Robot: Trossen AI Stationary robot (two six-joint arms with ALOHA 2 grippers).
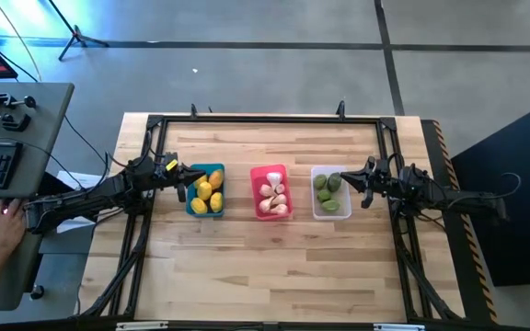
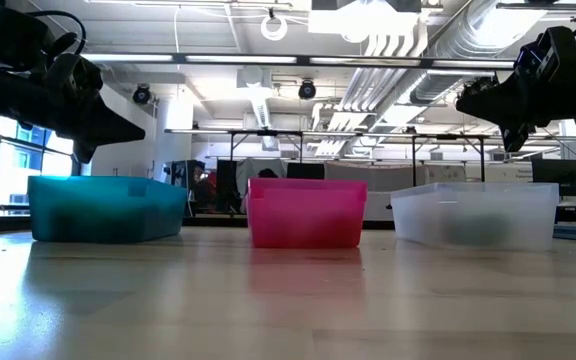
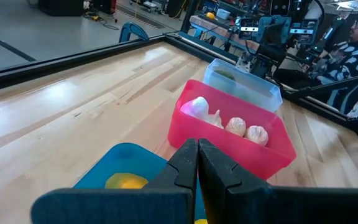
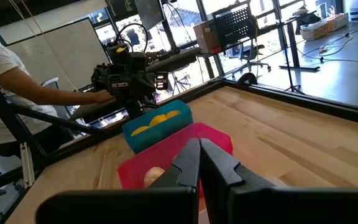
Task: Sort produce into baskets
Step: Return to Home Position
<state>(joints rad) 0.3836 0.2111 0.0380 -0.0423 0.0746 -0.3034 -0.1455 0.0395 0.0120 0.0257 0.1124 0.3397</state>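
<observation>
With lemons [image 1: 206, 193] in the blue basket [image 2: 106, 210], garlic [image 1: 273, 195] in the pink basket [image 2: 306, 212] and limes [image 1: 328, 191] in the white basket [image 2: 473, 215], the left claw [image 3: 197, 144] and right claw [image 4: 199, 144], both pinched together and empty, hover by the 2 outer rims, so a low pull-back might knock one askew.

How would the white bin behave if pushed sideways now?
Probably slides rather than tips: the white bin is low, wide and flat-bottomed on the smooth table. Its thin translucent walls likely flex. The limes inside may roll about.
</observation>
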